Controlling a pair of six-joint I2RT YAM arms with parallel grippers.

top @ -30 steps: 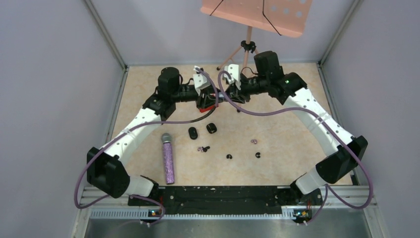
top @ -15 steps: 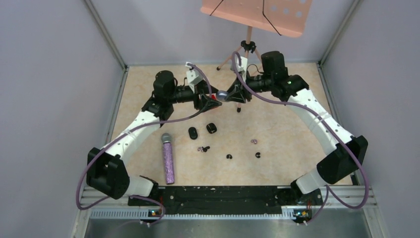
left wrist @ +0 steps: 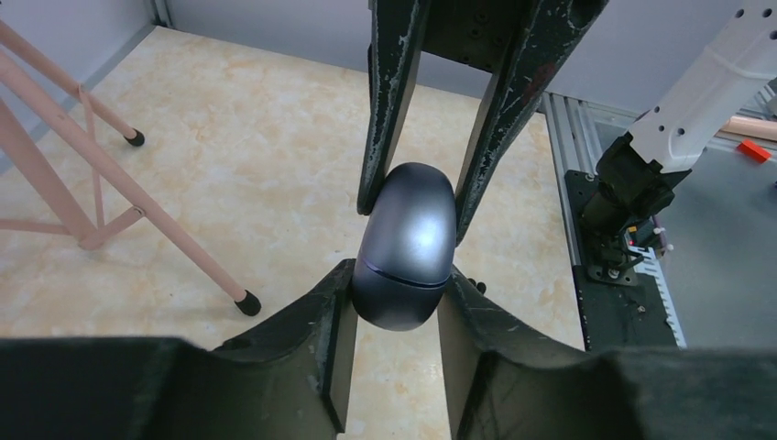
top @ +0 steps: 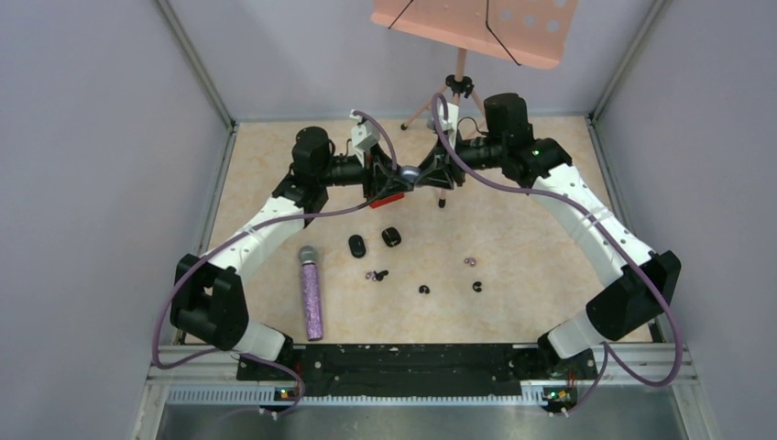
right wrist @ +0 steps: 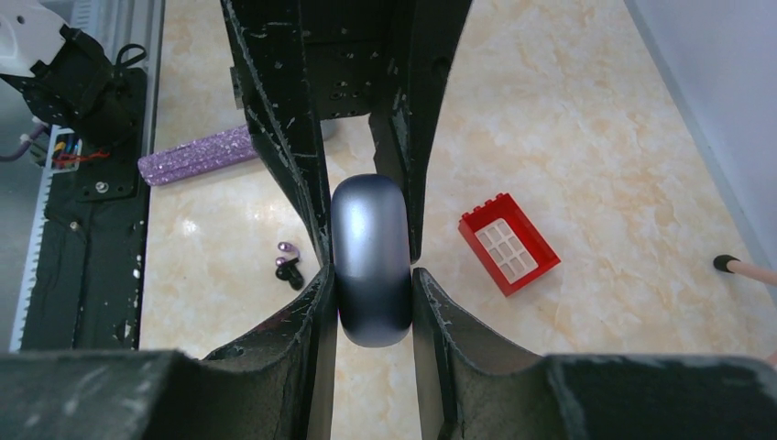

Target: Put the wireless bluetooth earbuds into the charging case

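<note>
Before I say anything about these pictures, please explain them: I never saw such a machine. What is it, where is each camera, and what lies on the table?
These are two robot arms, bolted at the near edge of a table. The wide picture is taken from above and behind them. The other two come from a camera on each wrist, so each shows its own fingers at the bottom. The left gripper and the right gripper meet above the far part of the table, and both are closed on a grey oval case, held in the air. On the table lie a glittery purple microphone, two black oval cases, several tiny earbuds and a red block. A pink music stand is at the back.
</note>
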